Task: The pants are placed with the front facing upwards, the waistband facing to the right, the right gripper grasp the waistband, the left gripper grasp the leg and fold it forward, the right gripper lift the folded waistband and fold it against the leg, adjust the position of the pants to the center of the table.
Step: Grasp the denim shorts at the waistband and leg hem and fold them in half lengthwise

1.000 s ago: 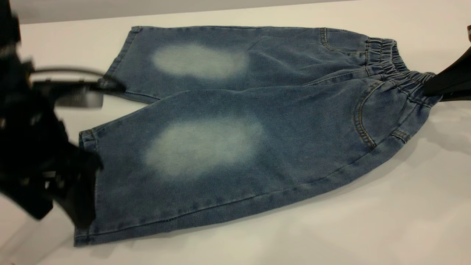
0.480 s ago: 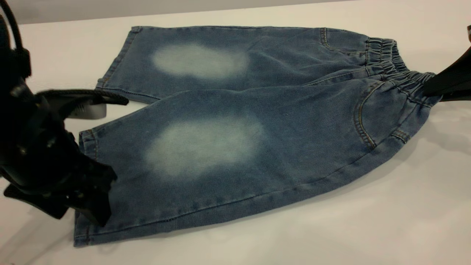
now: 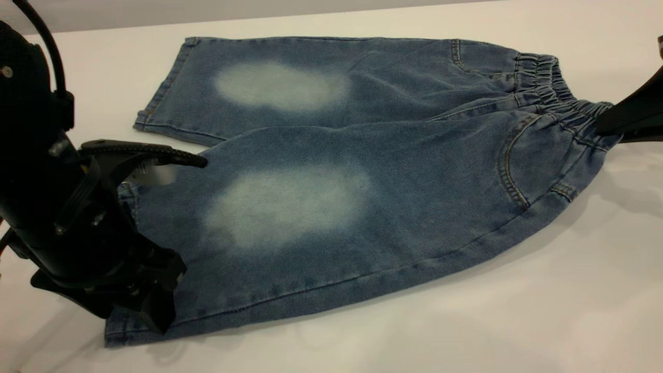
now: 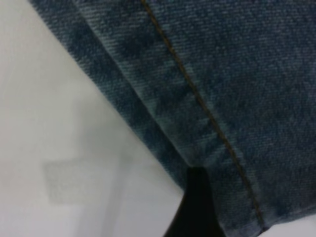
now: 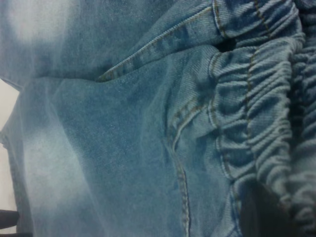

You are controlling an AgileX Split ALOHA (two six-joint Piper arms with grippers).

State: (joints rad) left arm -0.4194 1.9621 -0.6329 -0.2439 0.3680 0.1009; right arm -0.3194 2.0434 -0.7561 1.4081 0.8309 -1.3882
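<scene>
From the outside camera, the pants (image 3: 331,176) lie on the white table (image 3: 466,321), legs to the left and waistband (image 3: 557,90) to the right, its near end held up. The left gripper (image 3: 178,243) sits over the near leg's hem, its fingers wide apart, one above the cloth and one at the near corner. The right gripper (image 3: 603,127) pinches the waistband's end.

The left wrist camera shows the hem with tan stitching (image 4: 197,98) and one dark finger (image 4: 197,207) touching its edge.

The right wrist camera shows the bunched waistband (image 5: 266,113) up close
</scene>
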